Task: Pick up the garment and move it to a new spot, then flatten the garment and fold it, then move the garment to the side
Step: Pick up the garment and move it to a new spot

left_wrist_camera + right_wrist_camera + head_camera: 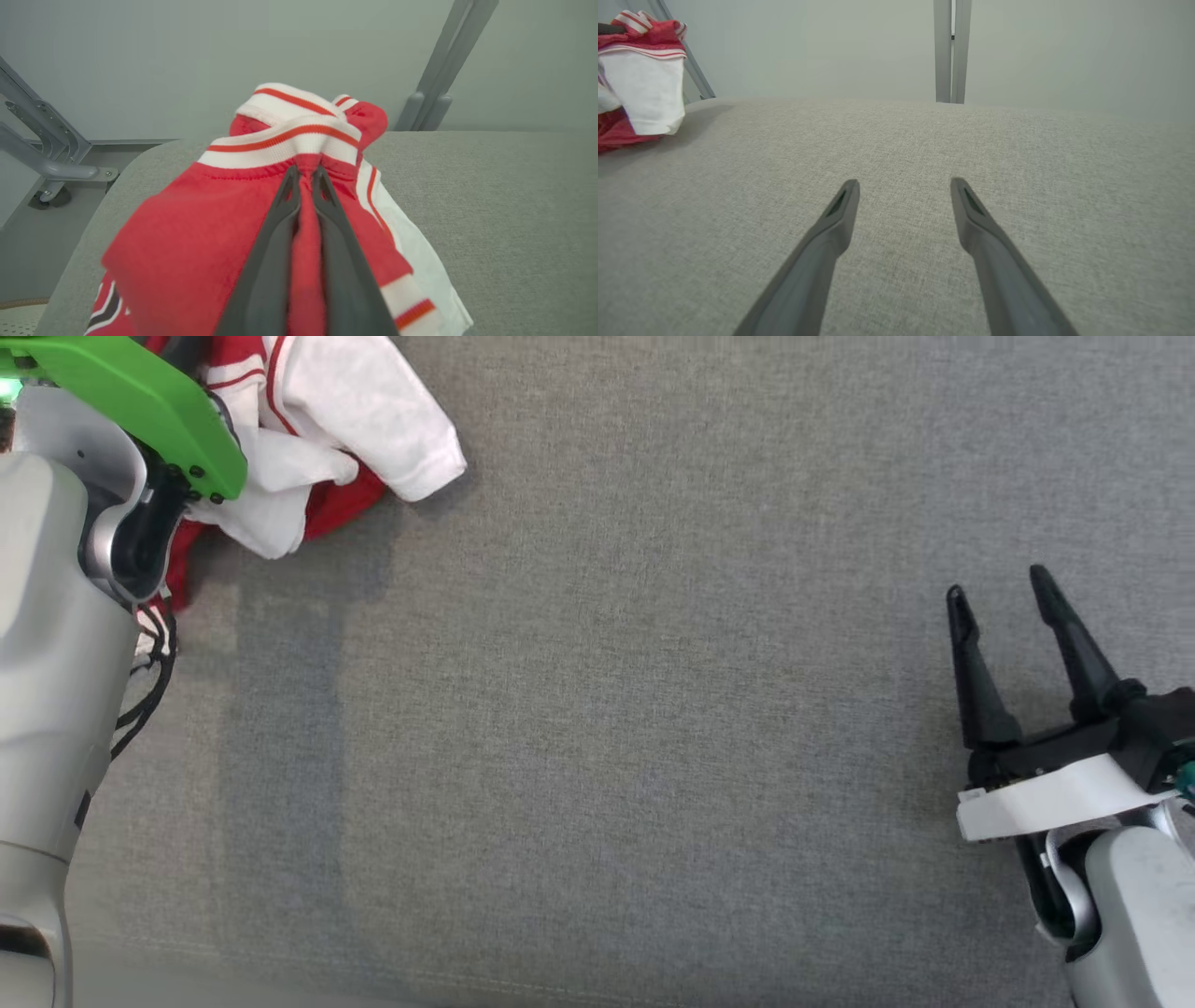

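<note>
Nearest me, the front edge of the grey cloth-covered table (635,709) runs along the bottom of my head view as a faint seam. At the near right, my right gripper (996,583) hovers over bare cloth, its two dark fingers spread wide apart with nothing between them. The right wrist view shows the same spread fingers (904,183) above plain grey weave.

The middle of the table is open, flat cloth from left to right, giving wide room to move.

At the far left lies the garment (355,401), a crumpled red and white top with striped trim, bunched in a heap. My left arm reaches over it. In the left wrist view, my left gripper (306,171) is pinched together on a raised fold of the garment's red fabric (187,233), just below a white and orange ribbed band.

The heap sits close to the table's rounded far-left corner. Beyond the far edge stand grey metal frame struts (444,70) against a pale wall.
</note>
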Robot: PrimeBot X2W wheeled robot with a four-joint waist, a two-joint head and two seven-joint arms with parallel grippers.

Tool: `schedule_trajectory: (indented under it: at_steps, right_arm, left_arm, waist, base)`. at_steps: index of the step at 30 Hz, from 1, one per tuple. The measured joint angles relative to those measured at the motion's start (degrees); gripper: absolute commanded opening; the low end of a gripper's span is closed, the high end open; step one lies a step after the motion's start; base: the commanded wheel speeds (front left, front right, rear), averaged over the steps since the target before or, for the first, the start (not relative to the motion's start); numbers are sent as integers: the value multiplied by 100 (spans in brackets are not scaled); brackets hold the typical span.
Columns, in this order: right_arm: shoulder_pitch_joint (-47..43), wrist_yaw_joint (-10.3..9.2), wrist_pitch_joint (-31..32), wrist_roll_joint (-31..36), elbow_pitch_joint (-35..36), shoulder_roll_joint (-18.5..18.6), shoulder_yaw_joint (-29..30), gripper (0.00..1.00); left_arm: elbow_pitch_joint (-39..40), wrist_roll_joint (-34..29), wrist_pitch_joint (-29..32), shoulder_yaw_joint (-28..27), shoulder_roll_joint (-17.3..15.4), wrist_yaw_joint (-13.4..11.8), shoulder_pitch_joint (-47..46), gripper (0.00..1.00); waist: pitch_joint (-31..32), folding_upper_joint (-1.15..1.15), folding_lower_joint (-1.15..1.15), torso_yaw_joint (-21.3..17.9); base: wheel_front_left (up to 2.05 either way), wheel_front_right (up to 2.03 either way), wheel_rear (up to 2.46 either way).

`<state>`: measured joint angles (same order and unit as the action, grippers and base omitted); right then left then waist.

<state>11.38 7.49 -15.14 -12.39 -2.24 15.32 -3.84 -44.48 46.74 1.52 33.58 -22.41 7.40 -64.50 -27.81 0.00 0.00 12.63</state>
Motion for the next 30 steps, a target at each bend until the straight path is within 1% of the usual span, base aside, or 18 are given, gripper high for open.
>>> schedule_trajectory:
  at_steps: [4, 9, 11, 16, 19, 24, 30]
  right_arm:
    - [-201, 0, 0, -63, -121, -291, -141, 100]
    - [-429, 0, 1, -113, -143, -563, -193, 100]
    - [-474, 0, 0, -116, -143, -641, -245, 100]
    - [-625, 0, 1, -142, -148, -759, -288, 100]
    - [-644, 0, 1, -151, -134, -803, -250, 100]
    - [-656, 0, 1, -154, -90, -877, -164, 100]
    - [-617, 0, 1, -156, -16, -1014, -196, 100]
  left_arm:
    - [445, 199, -205, 404, -146, 0, 91, 0]
    - [1061, 463, -318, 775, -288, 0, 99, 0]
    - [1306, 549, -419, 895, -339, 0, 96, 0]
    - [1683, 717, -520, 1196, -275, 0, 98, 0]
    - [1829, 750, -573, 1371, -157, 0, 100, 0]
    - [1876, 777, -547, 1789, 143, 0, 221, 0]
    - [1422, 711, -609, 2242, 478, 0, 642, 0]
  waist:
    - [507, 0, 0, -102]
    - [1108, 0, 0, -355]
    - [1303, 0, 0, -543]
    - [1652, 0, 0, -1082]
    - [1789, 0, 0, -1450]
    - [1919, 0, 0, -2069]
    - [1864, 0, 0, -2660]
  base:
    - [0, 0, 0]
    - [0, 0, 0]
    - [0, 0, 0]
    - [0, 0, 0]
    - [0, 0, 0]
    - [0, 0, 0]
    - [0, 0, 0]
